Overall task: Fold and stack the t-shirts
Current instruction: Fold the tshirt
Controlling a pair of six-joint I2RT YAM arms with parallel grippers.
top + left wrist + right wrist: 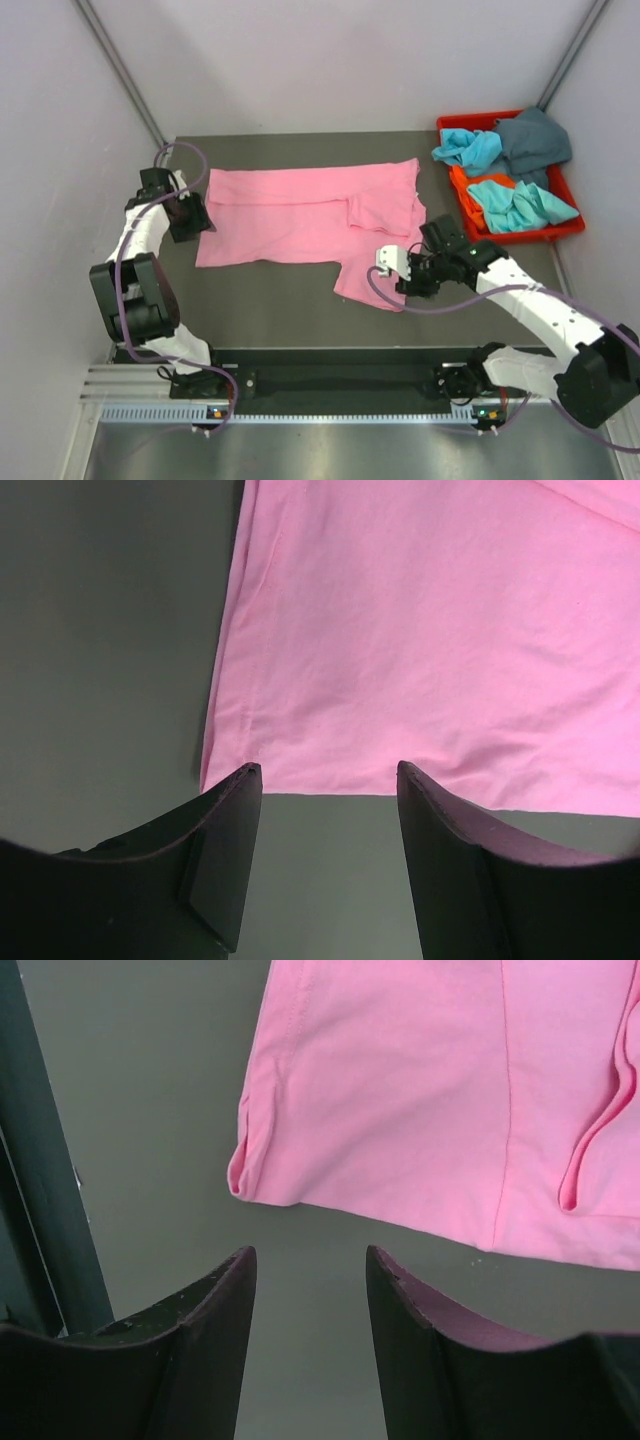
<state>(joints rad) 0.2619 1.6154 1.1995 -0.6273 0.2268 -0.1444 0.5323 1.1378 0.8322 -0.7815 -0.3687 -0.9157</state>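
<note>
A bright pink t-shirt (pixel 300 215) lies spread flat across the middle of the table, one sleeve folded over near its right end. My left gripper (pixel 198 222) sits at the shirt's left edge. In the left wrist view the gripper (pixel 327 780) is open, its fingertips just over the pink hem (pixel 420 680). My right gripper (pixel 403 282) is beside the shirt's lower right flap. It (pixel 308 1255) is open too, a short gap away from the pink sleeve hem (pixel 400 1110). Neither gripper holds anything.
A red bin (pixel 567 228) stands at the right edge, holding crumpled turquoise (pixel 520 205), dark teal-grey (pixel 535 140) and orange (pixel 470 200) t-shirts. A black rail (pixel 340 380) runs along the near table edge. Grey walls close in the left, back and right.
</note>
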